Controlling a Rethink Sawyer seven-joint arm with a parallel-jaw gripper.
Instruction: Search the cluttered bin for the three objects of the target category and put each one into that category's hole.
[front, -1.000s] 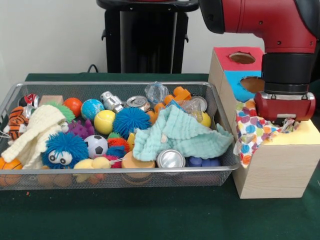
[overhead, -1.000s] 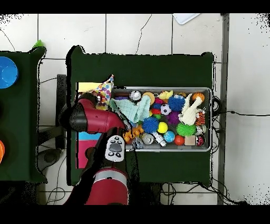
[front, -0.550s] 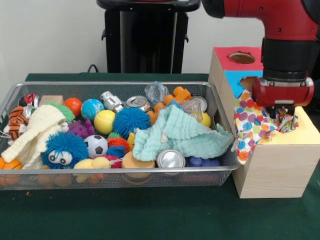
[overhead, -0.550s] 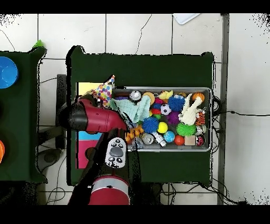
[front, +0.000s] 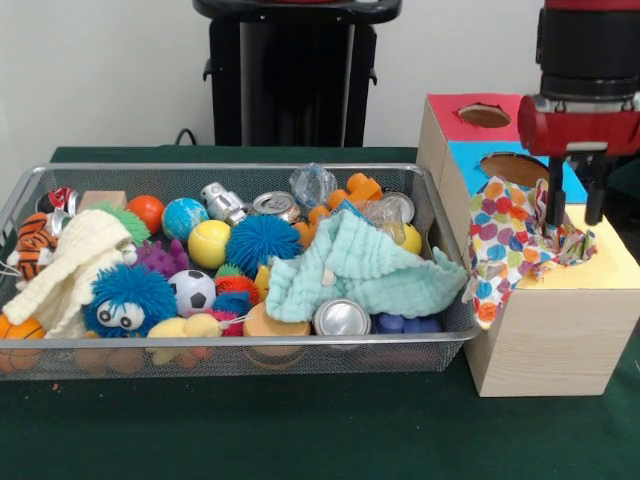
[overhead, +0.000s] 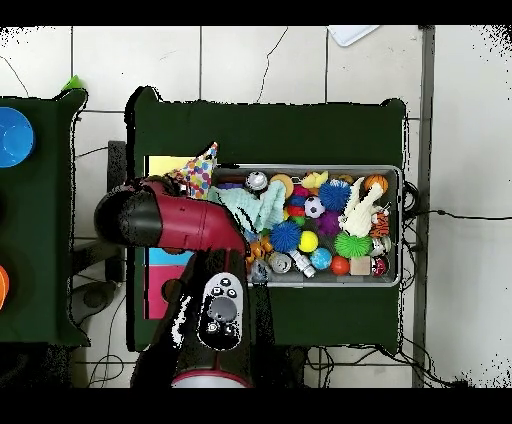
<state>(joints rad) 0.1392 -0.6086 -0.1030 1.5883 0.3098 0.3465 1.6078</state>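
A polka-dot cloth (front: 503, 243) lies bunched on the yellow top (front: 612, 266) of the wooden box and hangs down its left side; it also shows as the polka-dot cloth (overhead: 201, 171) from above. My gripper (front: 575, 214) hovers just above its right end. It is open, both fingers (front: 553, 200) pointing down with nothing between them. A mint green cloth (front: 358, 266) and a cream knitted cloth (front: 68, 262) lie in the wire bin (front: 22, 190). In the overhead view my arm (overhead: 180, 222) hides the gripper.
The box has a red section with a hole (front: 485, 115) and a blue section with a hole (front: 512, 166) behind the yellow one. The bin (overhead: 401, 225) holds several balls, cans, fuzzy toys and ducks. A blue plate (overhead: 12, 136) sits on a side table.
The gripper has risen straight up off the polka-dot cloth and let it go. The cloth stays draped on the box's yellow top.
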